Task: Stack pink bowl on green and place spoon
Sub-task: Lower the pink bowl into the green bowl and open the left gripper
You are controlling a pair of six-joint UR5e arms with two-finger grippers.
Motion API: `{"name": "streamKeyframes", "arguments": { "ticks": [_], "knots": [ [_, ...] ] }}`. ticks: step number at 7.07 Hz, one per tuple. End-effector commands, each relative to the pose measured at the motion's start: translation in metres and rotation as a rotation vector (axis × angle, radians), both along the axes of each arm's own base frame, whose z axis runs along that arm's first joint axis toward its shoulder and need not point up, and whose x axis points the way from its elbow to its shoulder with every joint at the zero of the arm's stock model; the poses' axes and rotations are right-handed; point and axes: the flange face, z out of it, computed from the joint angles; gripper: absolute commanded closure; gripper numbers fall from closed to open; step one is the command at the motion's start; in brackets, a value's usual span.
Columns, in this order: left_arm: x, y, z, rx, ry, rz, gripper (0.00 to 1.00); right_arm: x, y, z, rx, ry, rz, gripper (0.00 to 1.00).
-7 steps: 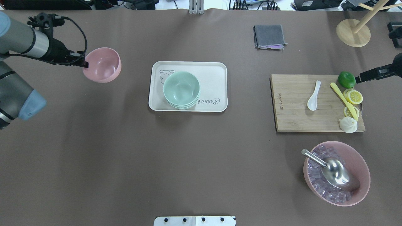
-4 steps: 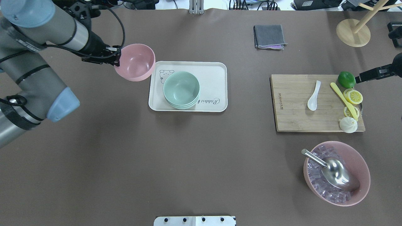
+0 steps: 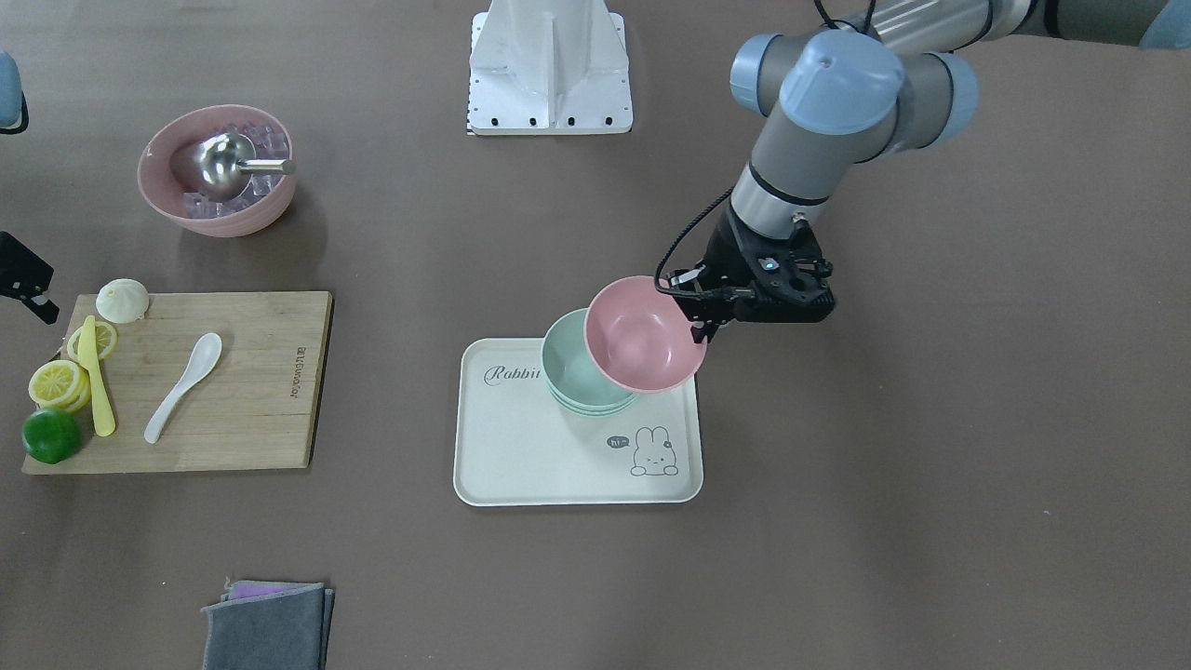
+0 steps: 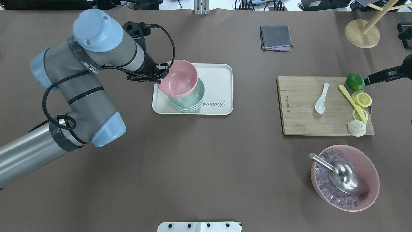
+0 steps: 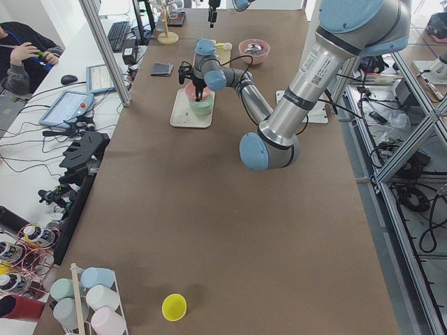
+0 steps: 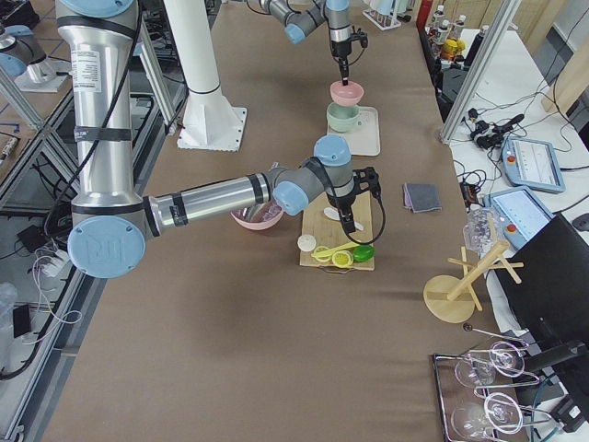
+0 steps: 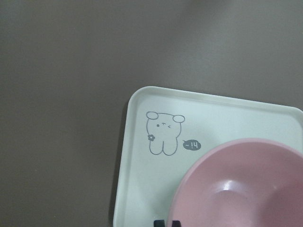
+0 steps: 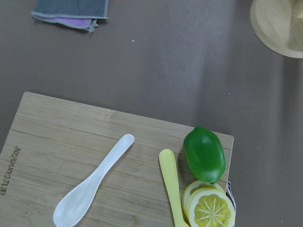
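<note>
My left gripper point(image 4: 160, 74) is shut on the rim of the pink bowl point(image 4: 178, 79) and holds it tilted above the stack of green bowls point(image 4: 191, 100) on the white tray point(image 4: 219, 79). In the front view the pink bowl point(image 3: 642, 335) overlaps the green stack point(image 3: 568, 368) and is offset toward the gripper point(image 3: 700, 312). The white spoon point(image 4: 322, 98) lies on the wooden cutting board point(image 4: 299, 106); it also shows in the right wrist view point(image 8: 92, 187). My right gripper point(image 4: 370, 79) hovers by the board's far right edge; I cannot tell if it is open.
On the board lie a lime point(image 4: 355, 81), lemon slices point(image 4: 362, 99), a yellow knife point(image 4: 351, 103) and a bun point(image 4: 357, 128). A pink bowl of ice with a metal scoop point(image 4: 345, 177) sits front right. A grey cloth point(image 4: 276, 37) and a wooden stand point(image 4: 362, 33) lie at the back.
My left arm has carried the pink bowl rightward from the table's left side to over the green bowls on the tray. The right arm has not moved.
</note>
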Motion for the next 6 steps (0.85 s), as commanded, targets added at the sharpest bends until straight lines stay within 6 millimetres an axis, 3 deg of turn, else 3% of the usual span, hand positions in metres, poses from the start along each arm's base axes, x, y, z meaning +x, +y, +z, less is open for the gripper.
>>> {"name": "streamKeyframes", "arguments": {
  "ticks": [1,3,6],
  "knots": [
    [0.016,0.002,0.006,-0.017,-0.019,-0.013,1.0,-0.001,-0.001,-0.002,0.003,-0.001,-0.002,0.0],
    [0.04,0.003,-0.002,-0.02,-0.026,-0.04,1.0,-0.001,-0.001,-0.001,0.001,-0.001,-0.002,0.0],
    [0.046,0.006,0.003,-0.026,-0.032,-0.031,1.0,-0.001,-0.001,0.0,0.0,0.0,0.0,0.0]
  ]
}}
